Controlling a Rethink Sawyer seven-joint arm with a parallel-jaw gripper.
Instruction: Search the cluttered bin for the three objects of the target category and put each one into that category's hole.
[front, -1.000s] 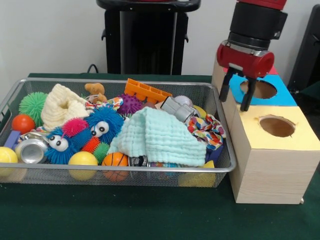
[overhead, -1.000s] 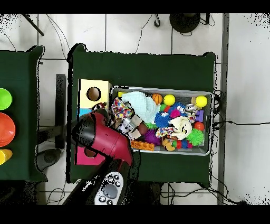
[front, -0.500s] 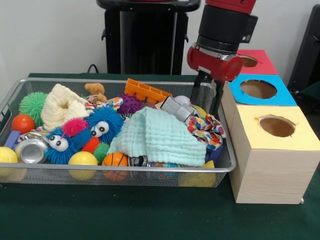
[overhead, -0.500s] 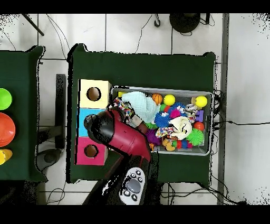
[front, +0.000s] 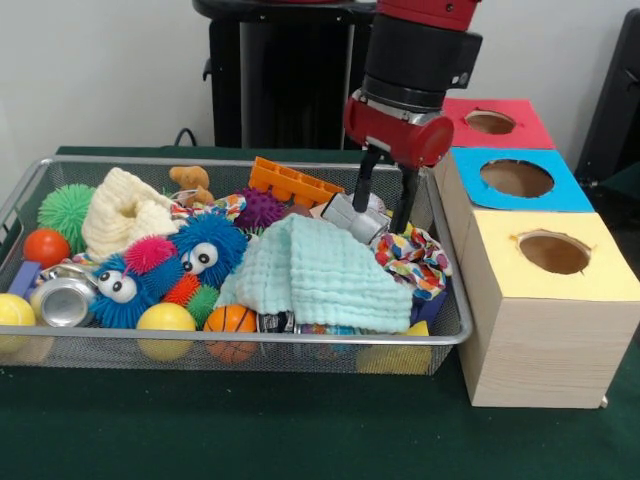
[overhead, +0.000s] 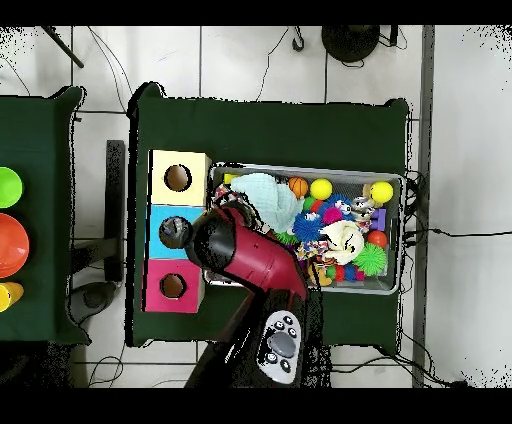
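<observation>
My gripper (front: 380, 216) hangs open and empty over the right end of the wire bin (front: 240, 338). Its fingertips straddle a grey plastic toy (front: 350, 216) that lies beside a mint cloth (front: 320, 275). A multicoloured fabric ring (front: 415, 258) sits just right of the fingers. Three wooden boxes with holes stand right of the bin: red (front: 497, 122), blue (front: 520, 180) and yellow (front: 553, 255). In the overhead view the red arm (overhead: 245, 262) covers the bin's left end and hides the gripper.
The bin also holds an orange brick plate (front: 290, 182), a purple spiky ball (front: 262, 208), blue furry balls with eyes (front: 208, 250), a cream cloth (front: 125, 210), a tin can (front: 62, 300) and several small balls. Coloured bowls (overhead: 10, 243) sit on a side table.
The gripper has travelled from above the blue box leftwards to over the bin's right end, staying open with nothing in it.
</observation>
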